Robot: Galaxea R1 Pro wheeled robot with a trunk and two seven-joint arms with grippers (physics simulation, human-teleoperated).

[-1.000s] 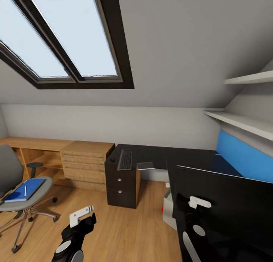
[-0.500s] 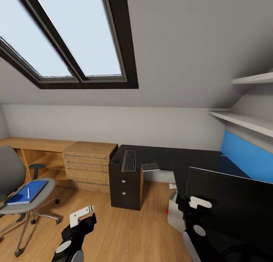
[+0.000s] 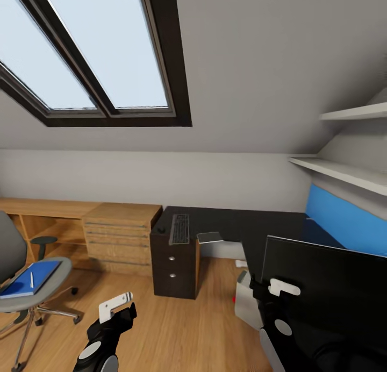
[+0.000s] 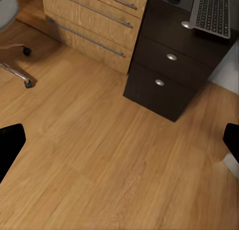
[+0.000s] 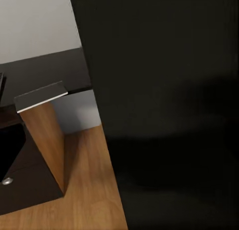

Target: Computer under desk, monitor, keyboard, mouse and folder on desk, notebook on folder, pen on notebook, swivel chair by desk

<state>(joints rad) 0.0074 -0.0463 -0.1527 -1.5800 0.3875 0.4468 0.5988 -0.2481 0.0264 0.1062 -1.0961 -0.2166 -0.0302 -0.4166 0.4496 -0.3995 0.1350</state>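
Observation:
The monitor (image 3: 328, 302), a wide black screen, hangs low at the right in the head view, with my right gripper (image 3: 281, 287) open in front of it; its dark face (image 5: 169, 110) looms close in the right wrist view. My left gripper (image 4: 119, 145) is open over bare floor. On the black desk (image 3: 242, 221) lie the keyboard (image 3: 179, 228) and, beside it, the mouse (image 3: 159, 229). The computer (image 3: 246, 306) stands on the floor under the desk. Far left, the swivel chair (image 3: 16, 299) carries the blue folder (image 3: 21, 281) with the pen (image 3: 31, 279) on top.
A light wood drawer unit (image 3: 121, 229) adjoins the desk's drawer block (image 3: 173, 267). The grey notebook juts from the desk. A blue wall panel (image 3: 344, 221) and white shelves (image 3: 349, 176) line the right wall. Wood floor (image 3: 177, 329) lies between chair and desk.
The whole picture has shifted, first right, then back left, so the chair now sits closer to the left edge. Both arms keep their places in the view, but the monitor now sits further right.

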